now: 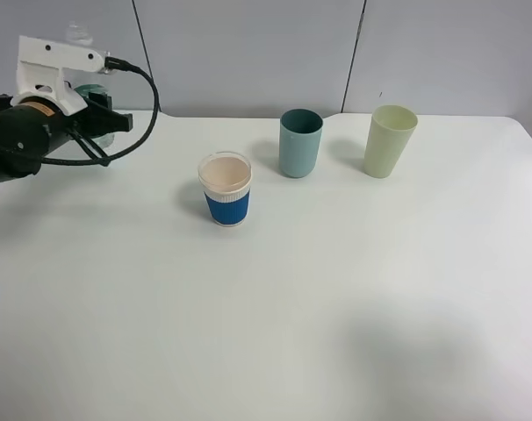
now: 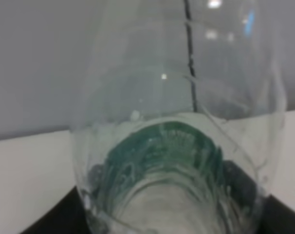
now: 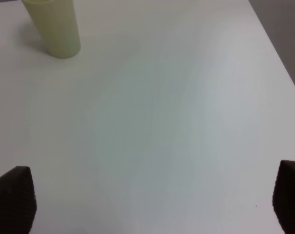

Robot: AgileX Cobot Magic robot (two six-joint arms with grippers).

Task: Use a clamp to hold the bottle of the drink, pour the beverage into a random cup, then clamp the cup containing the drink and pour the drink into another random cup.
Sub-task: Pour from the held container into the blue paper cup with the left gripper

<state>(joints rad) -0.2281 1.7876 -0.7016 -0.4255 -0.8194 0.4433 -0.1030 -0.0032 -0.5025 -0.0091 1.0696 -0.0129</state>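
Clear green-labelled bottle (image 2: 179, 112) seemingly upright far left, blue-sleeved cup (image 1: 225, 189) centre, teal cup (image 1: 299, 142) behind

The left arm (image 1: 25, 136) is held raised, the left claw (image 1: 97, 119) clamped shut; the right claw (image 3: 150, 200) is spread wide open.

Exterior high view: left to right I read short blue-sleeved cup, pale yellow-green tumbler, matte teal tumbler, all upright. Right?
Not quite: the last two are swapped. The short cup with the blue ribbed sleeve is leftmost, then comes the matte teal tumbler, and the pale yellow-green tumbler is farthest right. All three do stand upright. The exterior high view shows this.
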